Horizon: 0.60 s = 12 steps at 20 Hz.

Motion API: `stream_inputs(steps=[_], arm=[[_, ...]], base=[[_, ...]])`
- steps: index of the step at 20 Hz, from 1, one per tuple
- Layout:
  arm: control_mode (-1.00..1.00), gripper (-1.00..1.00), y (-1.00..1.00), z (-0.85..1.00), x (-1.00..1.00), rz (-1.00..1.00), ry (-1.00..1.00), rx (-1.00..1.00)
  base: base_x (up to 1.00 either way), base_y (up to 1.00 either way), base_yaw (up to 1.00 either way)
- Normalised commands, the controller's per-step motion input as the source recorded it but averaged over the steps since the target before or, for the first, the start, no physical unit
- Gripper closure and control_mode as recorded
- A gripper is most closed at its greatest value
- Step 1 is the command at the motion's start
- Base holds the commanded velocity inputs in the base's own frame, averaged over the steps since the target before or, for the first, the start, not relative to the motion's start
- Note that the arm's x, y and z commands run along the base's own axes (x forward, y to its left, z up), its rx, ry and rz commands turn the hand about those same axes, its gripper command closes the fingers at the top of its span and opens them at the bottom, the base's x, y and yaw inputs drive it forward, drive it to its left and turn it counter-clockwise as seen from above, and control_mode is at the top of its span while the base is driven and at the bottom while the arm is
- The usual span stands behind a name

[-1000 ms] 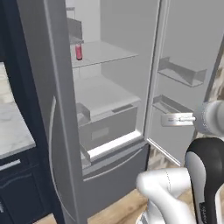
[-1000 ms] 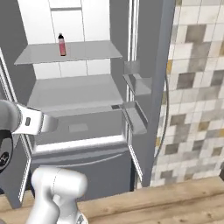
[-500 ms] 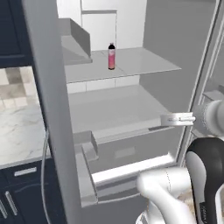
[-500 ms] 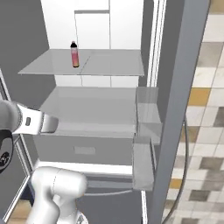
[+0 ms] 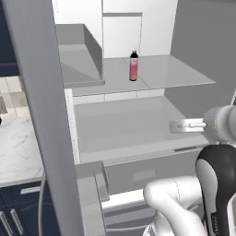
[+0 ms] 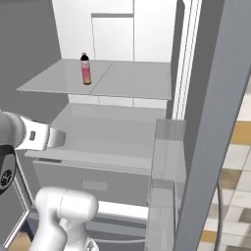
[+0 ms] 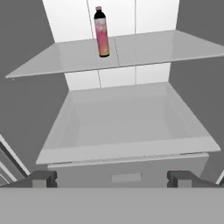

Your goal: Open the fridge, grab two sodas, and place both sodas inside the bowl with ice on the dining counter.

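The base has closed in since a moment ago, so the fridge [image 5: 41, 115] interior looms larger. On its left, a marble counter [image 5: 14, 156]. A slim pink soda [image 5: 133, 67] with dark cap stands upright mid-shelf [image 6: 132, 81] on smooth grey. Below, a grey bin [image 7: 127, 127] holds nothing. The gripper [image 7: 111, 178] has jaws spread wide, nothing between

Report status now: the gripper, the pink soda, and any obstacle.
Gripper open, empty, facing the open fridge. Pink soda upright on the upper shelf, untouched. Nothing between gripper and bottle.
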Motion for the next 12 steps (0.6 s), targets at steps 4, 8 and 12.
stream_inputs(steps=[4, 8, 12], arm=[[1.0, -1.0, 0.0, 0.0, 0.0, 0.0, 0.0, 0.0], [1.0, -1.0, 0.0, 0.0, 0.0, 0.0, 0.0, 0.0], [-1.0, -1.0, 0.03, 0.4, 0.28, 0.06, -0.47, -0.1]], base=[[0.89, -0.26, 0.08], [0.34, -0.05, 0.02], [0.0, 0.0, 0.0]])
